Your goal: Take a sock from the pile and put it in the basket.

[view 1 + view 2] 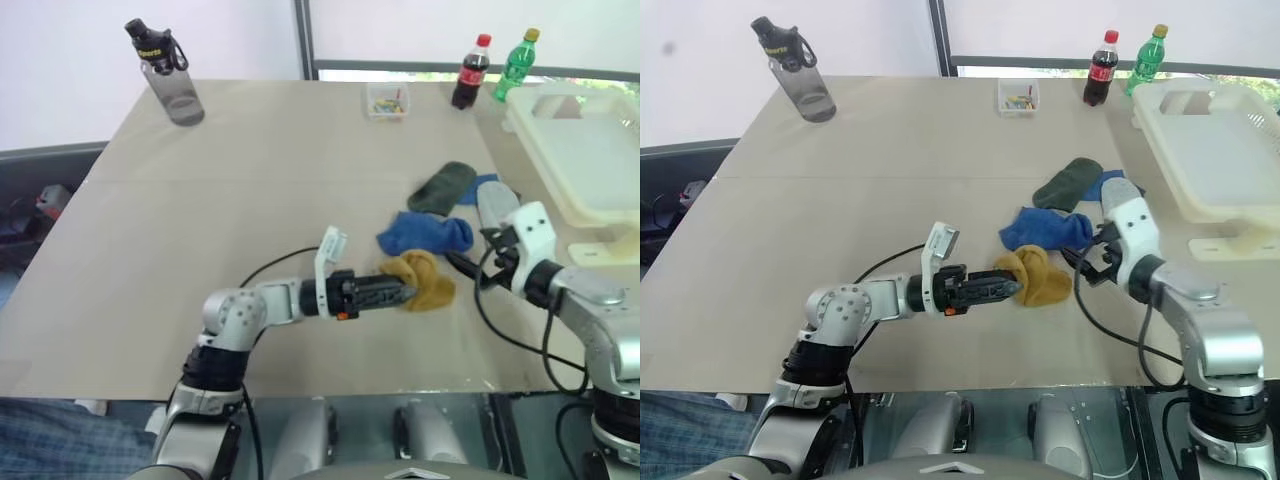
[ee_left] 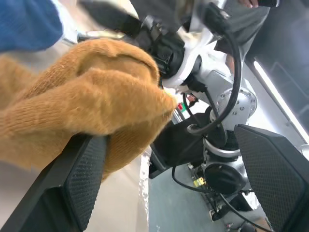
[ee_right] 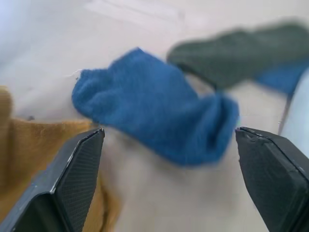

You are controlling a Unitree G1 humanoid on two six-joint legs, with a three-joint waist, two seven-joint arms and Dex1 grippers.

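The pile lies at the table's right middle: a mustard-yellow sock (image 1: 428,280) nearest me, a blue sock (image 1: 425,234) behind it, a dark green sock (image 1: 443,186) and a pale grey sock (image 1: 493,205) farther back. My left gripper (image 1: 408,293) points to the right and is open. In the left wrist view the mustard sock (image 2: 91,101) bulges over one finger (image 2: 82,179), with nothing clamped. My right gripper (image 1: 462,262) is open just right of the mustard sock, facing the blue sock (image 3: 159,116). The creamy-white basket (image 1: 535,150) stands at the table's right edge.
At the back of the table stand a dark water bottle (image 1: 170,75) on the left, a small clear box (image 1: 387,100) of coloured bits in the middle, and a cola bottle (image 1: 470,72) and a green bottle (image 1: 516,65) beside the basket. The table's front edge is just below my arms.
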